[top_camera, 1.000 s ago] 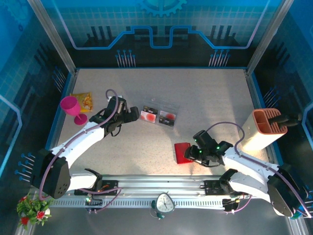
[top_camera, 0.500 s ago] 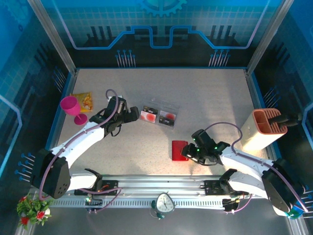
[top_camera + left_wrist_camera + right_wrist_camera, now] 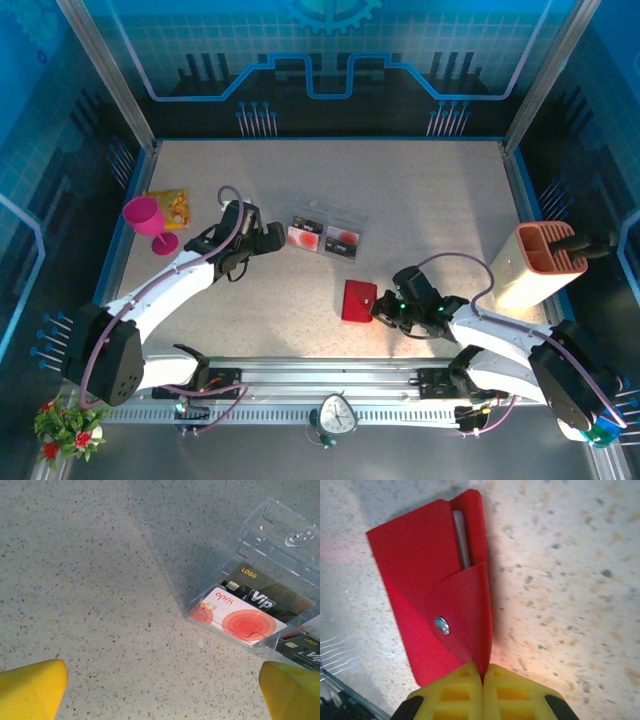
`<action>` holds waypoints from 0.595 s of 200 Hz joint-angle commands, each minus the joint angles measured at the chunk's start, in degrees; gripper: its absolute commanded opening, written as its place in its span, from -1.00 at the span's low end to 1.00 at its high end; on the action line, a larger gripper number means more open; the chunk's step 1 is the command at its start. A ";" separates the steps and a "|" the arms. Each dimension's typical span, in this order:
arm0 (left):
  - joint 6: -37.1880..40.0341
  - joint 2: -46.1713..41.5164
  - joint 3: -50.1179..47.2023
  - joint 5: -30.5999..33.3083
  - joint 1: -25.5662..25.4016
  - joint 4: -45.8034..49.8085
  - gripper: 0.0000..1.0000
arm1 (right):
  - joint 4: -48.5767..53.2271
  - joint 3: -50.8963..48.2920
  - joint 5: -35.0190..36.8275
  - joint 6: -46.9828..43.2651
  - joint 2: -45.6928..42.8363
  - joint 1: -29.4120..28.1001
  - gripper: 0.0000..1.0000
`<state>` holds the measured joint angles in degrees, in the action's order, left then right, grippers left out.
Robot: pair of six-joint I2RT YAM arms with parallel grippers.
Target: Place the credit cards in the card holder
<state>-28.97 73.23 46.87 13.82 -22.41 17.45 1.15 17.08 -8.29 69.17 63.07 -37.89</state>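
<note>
The card holder (image 3: 357, 300) is a glossy red wallet lying on the table, with a snap on its flap (image 3: 442, 625) and a pale edge showing in its fold. My right gripper (image 3: 381, 309) (image 3: 483, 674) is shut on the flap's edge at the wallet's right side. Four credit cards (image 3: 304, 237) (image 3: 341, 242) lie in a clear plastic case at mid-table. In the left wrist view the nearer card (image 3: 244, 623) is white with red circles, next to a black one (image 3: 272, 600). My left gripper (image 3: 274, 236) (image 3: 161, 692) stands open just left of the case, with bare table between its fingers.
A pink goblet (image 3: 143, 218) and a yellow-orange packet (image 3: 170, 207) stand at the left edge. An orange-brown two-slot rack (image 3: 541, 262) stands at the right edge. A small clock (image 3: 338, 412) sits on the front rail.
My right gripper has drawn the red wallet leftward and slightly away from the front edge. The left arm has hardly moved.
</note>
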 commanded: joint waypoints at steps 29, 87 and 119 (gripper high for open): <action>-5.67 -2.62 -0.47 -7.86 -0.60 -0.93 0.99 | -2.29 6.88 -4.94 -4.92 -1.28 -0.61 -1.00; -14.69 -4.58 -1.28 -18.60 -0.56 -6.55 0.98 | -4.62 15.93 -9.52 -6.75 -0.11 -0.56 -1.00; -21.68 -4.50 -3.15 -24.53 -0.61 -14.37 0.95 | -8.03 19.77 -11.52 -6.31 2.06 -0.43 -1.00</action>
<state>-43.48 69.65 45.63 -3.46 -22.68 9.98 -2.28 33.52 -16.64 63.72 63.64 -37.89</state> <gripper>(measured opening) 0.984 0.062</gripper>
